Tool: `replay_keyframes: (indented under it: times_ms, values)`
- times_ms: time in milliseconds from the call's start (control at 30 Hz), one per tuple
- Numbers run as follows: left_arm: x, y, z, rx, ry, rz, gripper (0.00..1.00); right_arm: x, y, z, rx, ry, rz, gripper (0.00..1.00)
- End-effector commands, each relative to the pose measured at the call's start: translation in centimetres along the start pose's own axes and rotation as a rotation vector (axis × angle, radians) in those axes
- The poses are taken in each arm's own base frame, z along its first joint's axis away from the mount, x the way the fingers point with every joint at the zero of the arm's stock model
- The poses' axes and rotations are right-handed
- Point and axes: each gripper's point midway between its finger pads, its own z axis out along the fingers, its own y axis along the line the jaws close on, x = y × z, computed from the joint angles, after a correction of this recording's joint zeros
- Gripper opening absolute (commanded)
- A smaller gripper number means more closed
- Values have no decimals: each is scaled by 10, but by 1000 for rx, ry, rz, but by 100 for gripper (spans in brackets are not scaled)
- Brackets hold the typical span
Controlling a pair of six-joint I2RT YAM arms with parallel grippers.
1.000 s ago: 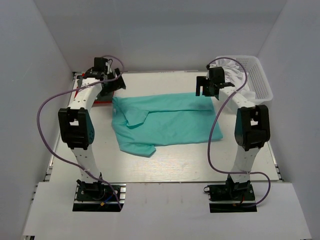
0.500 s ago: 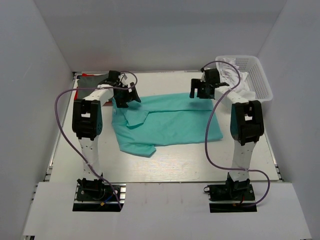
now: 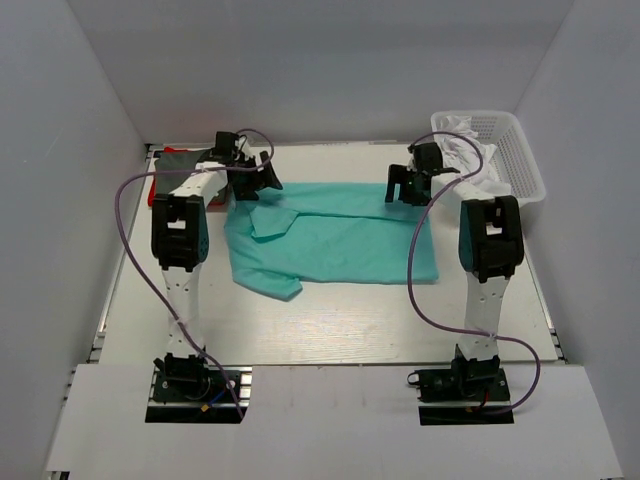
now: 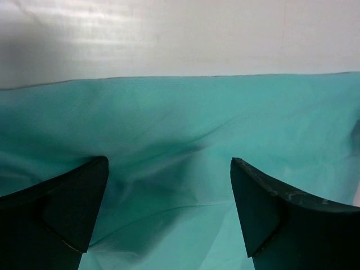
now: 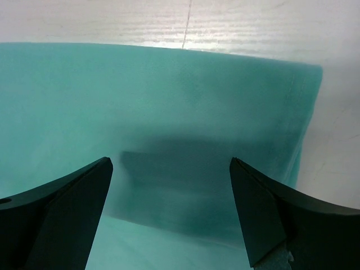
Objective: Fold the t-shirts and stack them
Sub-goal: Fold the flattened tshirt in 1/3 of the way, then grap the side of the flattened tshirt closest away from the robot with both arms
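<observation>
claws: left claw (image 4: 169, 164), right claw (image 5: 170, 164) gaping wide, empty, over green shirt (image 3: 340, 240)
basket (image 3: 522, 160): sitting far right
grey shirt (image 3: 180, 158): partly hiding behind left arm (image 3: 178, 230)

Plain white walls (image 3: 320, 60), pale tabletop (image 3: 340, 320), even light, claw shadows on the green shirt

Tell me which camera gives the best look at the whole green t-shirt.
The top external view: the green t-shirt shows whole there, spread on the table with one side folded over. The left wrist view shows only wrinkled cloth and its far edge; the right wrist view, a smooth patch with one corner.
</observation>
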Motion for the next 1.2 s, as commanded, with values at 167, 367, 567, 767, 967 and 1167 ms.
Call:
replay_keyframes:
  times_ms: [167,367,567,767,967,1167]
  values:
    - [-50,-45,-54,-49,-121,170,100,-79,48,-72,-75,-206,-197,90]
    - [-20,-61,-132,-170,-172,156,100,-69,69,-138,-78,-289,-127,90]
    - [76,-76,-195,-105,-167,93,100,-6,39,-183,12,-255,98,90]
    - [217,-56,-182,-135,133,123,100,65,12,-201,109,-143,239,90]
    - [266,-48,-174,-170,197,136,100,105,0,-205,131,-92,277,90]
    - [267,-31,-147,-359,197,221,97,122,-13,-204,180,-51,288,90]
